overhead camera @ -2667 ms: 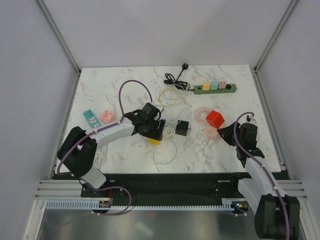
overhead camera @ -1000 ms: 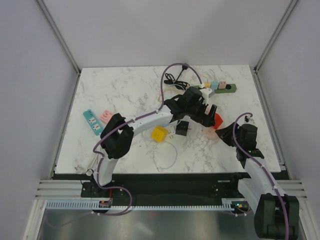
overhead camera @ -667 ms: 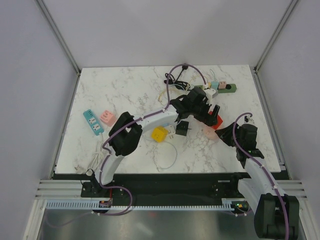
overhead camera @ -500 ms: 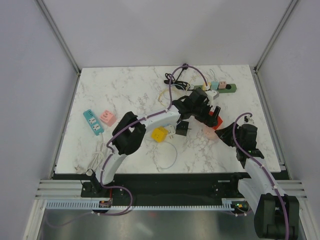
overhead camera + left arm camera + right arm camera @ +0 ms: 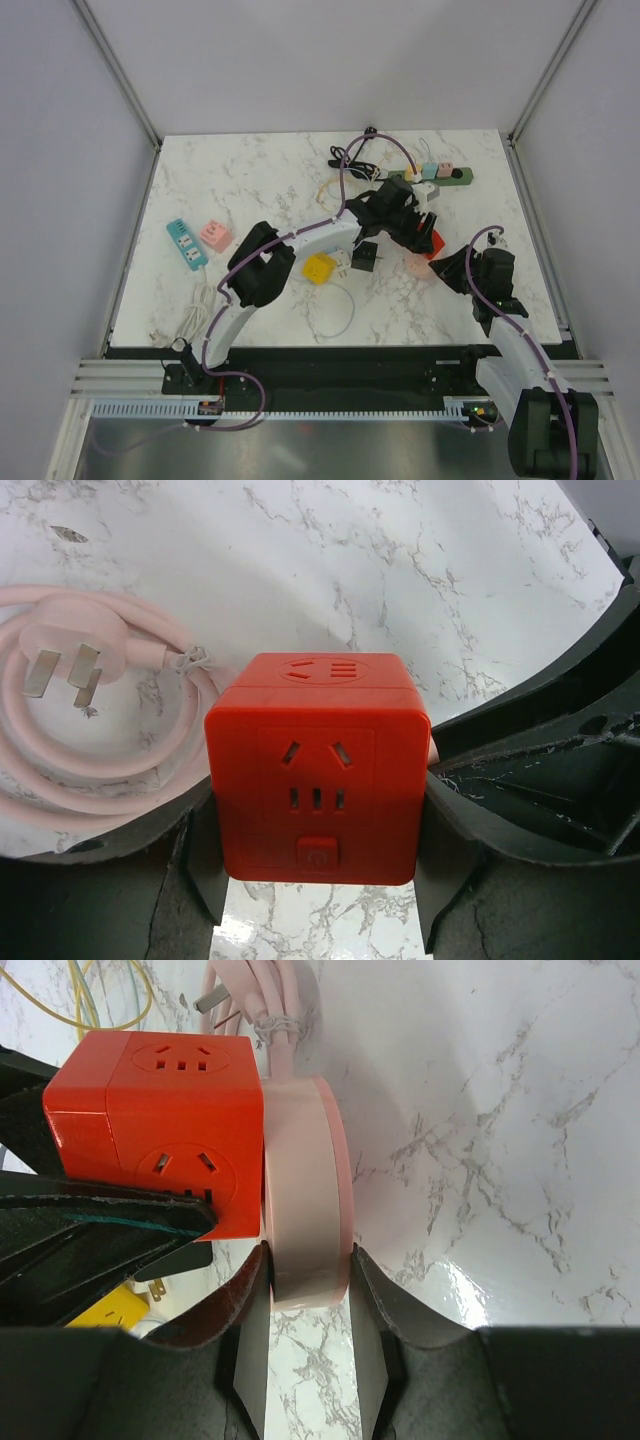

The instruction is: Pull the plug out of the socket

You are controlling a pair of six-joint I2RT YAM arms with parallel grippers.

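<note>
The red cube socket (image 5: 315, 770) is held above the marble table, right of centre in the top view (image 5: 433, 240). My left gripper (image 5: 318, 805) straddles it, one finger pressed against each side. A round pink plug (image 5: 305, 1190) is seated flat against the cube's (image 5: 160, 1150) side face. My right gripper (image 5: 308, 1290) is shut on the plug's rim, and in the top view it (image 5: 447, 268) stands just right of the cube. The plug's pink cord (image 5: 110, 750) coils on the table beside the cube and ends in a loose pronged plug (image 5: 60, 660).
A green power strip (image 5: 432, 174) with pastel adapters lies at the back right, next to a black cable (image 5: 350, 158). A yellow cube (image 5: 320, 268) and a black adapter (image 5: 364, 257) lie in the middle. A teal strip (image 5: 186, 245) and a pink cube (image 5: 214, 234) lie left.
My left arm has swung right from the yellow cube to the red socket, and its jaws have closed in on the cube's sides. The right arm has stayed still, holding the plug.
</note>
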